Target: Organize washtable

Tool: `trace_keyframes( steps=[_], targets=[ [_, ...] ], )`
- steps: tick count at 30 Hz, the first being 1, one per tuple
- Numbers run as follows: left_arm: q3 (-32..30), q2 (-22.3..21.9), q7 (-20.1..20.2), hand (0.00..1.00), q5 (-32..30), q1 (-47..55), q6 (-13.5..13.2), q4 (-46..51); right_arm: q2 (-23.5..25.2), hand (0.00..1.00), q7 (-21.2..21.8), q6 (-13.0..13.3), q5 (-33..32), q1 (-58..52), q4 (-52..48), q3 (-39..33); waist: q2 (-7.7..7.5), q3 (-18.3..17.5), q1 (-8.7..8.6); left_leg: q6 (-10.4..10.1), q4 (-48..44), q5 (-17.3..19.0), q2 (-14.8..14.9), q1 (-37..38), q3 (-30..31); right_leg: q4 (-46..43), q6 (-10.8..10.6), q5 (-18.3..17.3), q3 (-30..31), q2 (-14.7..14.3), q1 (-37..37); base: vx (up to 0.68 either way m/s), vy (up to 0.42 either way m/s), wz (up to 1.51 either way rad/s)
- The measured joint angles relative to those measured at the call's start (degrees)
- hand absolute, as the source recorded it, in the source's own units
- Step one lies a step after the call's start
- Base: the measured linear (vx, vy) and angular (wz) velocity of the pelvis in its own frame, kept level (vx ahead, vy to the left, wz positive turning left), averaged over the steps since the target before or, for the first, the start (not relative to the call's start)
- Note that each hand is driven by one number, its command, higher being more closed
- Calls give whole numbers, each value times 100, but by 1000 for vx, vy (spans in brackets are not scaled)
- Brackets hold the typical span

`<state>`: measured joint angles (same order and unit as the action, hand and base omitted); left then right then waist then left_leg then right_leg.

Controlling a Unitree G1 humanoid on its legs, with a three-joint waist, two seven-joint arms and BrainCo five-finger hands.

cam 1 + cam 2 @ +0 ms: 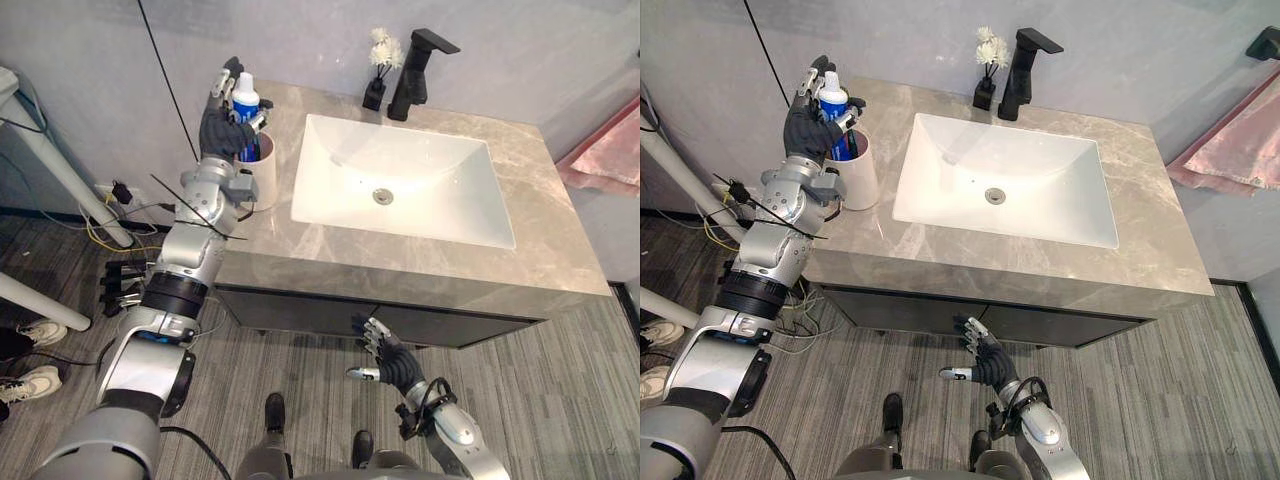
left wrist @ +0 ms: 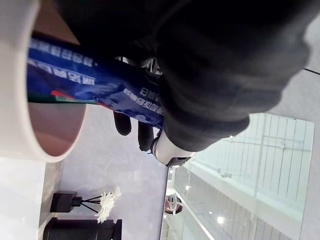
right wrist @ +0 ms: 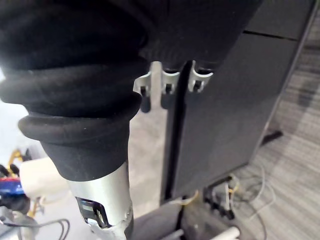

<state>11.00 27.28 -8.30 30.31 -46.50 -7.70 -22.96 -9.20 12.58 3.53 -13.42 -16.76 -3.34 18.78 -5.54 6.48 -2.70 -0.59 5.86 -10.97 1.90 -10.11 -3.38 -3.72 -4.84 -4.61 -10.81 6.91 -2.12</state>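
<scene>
The left hand (image 1: 228,125) is over the white cup (image 1: 262,175), which stands on the worktop (image 1: 540,250) at 9 o'clock from the basin (image 1: 400,180). Its fingers (image 2: 131,131) are open round a blue toothpaste tube (image 1: 244,97), whose lower end sits inside the cup. The black tap (image 1: 415,75) stands at 12 o'clock from the basin, with a small vase of white flowers (image 1: 378,75) just beside it at 11 o'clock. The right hand (image 1: 392,362) hangs low before the dark cabinet front (image 1: 300,312), fingers spread and holding nothing.

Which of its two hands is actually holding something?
Neither: the left hand, above the white cup, is open round a blue tube. The right hand hangs open by the dark cabinet, empty.
</scene>
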Motion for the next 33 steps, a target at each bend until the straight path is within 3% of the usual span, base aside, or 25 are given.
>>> trace_keyframes(
  steps=[6, 12, 17, 18, 21, 24, 27, 33],
  targets=[
    [0, 17, 59, 0, 52, -252, -13, 0, 4, 0, 8, 0, -62, 0, 19, 0, 81, -13, 11, 4, -1, -4, -3, 76, 20, -4, -2, -1, -19, -2, 82, 0, 0, 0],
    [5, 177, 59, 0, 55, -654, -61, 2, 41, 0, 24, -55, -968, -27, 328, -4, 244, -84, 11, -7, 0, 5, -4, 96, 37, -27, -5, -3, -28, 0, 100, 0, 0, 0],
    [12, 228, 59, 0, 61, -981, -167, 0, 39, 0, 137, -163, -1190, -44, 443, -2, 282, -109, -5, -3, -1, -6, -15, 103, 108, -47, -13, -10, -97, 3, 140, 0, -3, 7],
    [12, 229, 58, 100, 85, -1090, -182, 1, 50, 0, 137, -163, -1222, -40, 443, 0, 282, -109, -11, -9, -1, -5, -29, 120, 159, -49, -20, -19, -151, 9, 183, -1, -1, 15],
    [11, 295, 52, 100, 192, -1107, -288, 78, 69, 0, 136, -162, -1325, -14, 450, -7, 298, -131, 12, -26, 0, 7, -44, 134, 176, -107, -32, -53, -168, 25, 188, -4, 1, 7],
    [10, 433, 86, 100, 289, -675, -363, 935, 90, 0, 138, -162, -1372, 6, 471, -3, 305, -141, 35, -26, -1, 9, -55, 135, 180, -120, -31, -67, -177, 38, 188, 0, 0, 0],
    [31, 438, 364, 100, 285, 385, -417, 1841, 111, 0, 140, -163, -1367, -62, 471, -62, 356, -184, 33, -14, -1, 0, -91, 139, 191, -128, -57, -83, -201, 67, 192, 19, 2, 4],
    [-33, 122, 855, 100, 150, 2606, -200, 2755, 209, 0, 157, -163, -1285, -312, 471, -373, 403, -229, 42, -15, 1, -1, -111, 207, 256, -141, -12, -167, -316, 83, 266, 1, -8, 8]
  ],
)
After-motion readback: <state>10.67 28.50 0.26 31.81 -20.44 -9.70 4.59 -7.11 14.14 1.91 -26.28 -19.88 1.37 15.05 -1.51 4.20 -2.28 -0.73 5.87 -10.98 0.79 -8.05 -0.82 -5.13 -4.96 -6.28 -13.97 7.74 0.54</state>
